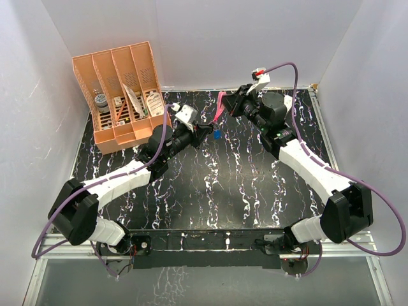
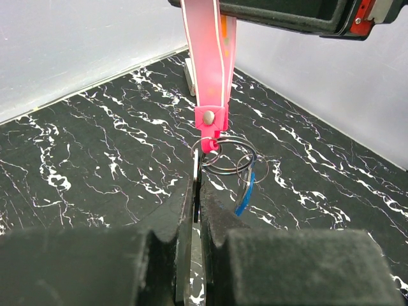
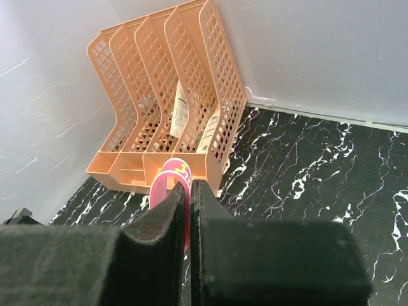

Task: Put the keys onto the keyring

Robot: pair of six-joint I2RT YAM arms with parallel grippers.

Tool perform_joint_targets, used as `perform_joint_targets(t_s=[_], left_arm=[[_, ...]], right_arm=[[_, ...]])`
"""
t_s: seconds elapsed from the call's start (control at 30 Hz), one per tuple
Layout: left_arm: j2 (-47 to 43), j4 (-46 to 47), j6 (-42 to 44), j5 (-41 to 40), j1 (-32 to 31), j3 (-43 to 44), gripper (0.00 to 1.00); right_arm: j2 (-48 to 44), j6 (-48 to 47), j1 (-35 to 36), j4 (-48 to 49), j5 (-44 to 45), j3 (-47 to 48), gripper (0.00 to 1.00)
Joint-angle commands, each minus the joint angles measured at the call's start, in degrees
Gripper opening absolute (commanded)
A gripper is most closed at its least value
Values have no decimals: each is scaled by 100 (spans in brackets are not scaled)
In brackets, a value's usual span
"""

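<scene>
1. Two arms meet over the black marbled table, a little above the centre of the top view.
2. One right gripper, in the upper middle of that view, has its jaws pressed narrow on the one pink-red keyring strap. Its own camera shows the strap's top end pinched between the two pads.
3. In the left wrist view the strap hangs straight down from the top edge of the frame, clear of the table, with one round rivet near its lower end.
4. At that lower end hang overlapping metal rings. I count at least three hoops, but cannot tell how many separate rings they make.
5. One blue key hangs from the rings, just right of centre in the frame.
6. One left gripper has its jaws nearly together on one thin metal blade, seen edge-on, whose tip reaches the rings. Whether this blade is the second key I cannot tell.
7. One orange file rack with four slots stands in the upper left of the top view, well apart from both grippers, holding some papers and small items.
</scene>
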Motion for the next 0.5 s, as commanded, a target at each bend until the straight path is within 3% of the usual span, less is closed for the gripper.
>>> perform_joint_targets(t_s=[0.0, 0.17, 0.27, 0.47], left_arm=[[-146, -745, 117, -118, 7, -83, 0], [-145, -792, 170, -128, -2, 41, 0], [-146, -959, 166, -145, -6, 180, 0], [-140, -1648, 74, -320, -2, 641, 0]], right_arm=[[-297, -97, -248, 979, 373, 216, 0], [-213, 3, -251, 959, 168, 173, 0], [-110, 6, -248, 729, 32, 260, 17], [34, -10, -280, 227, -142, 393, 32]])
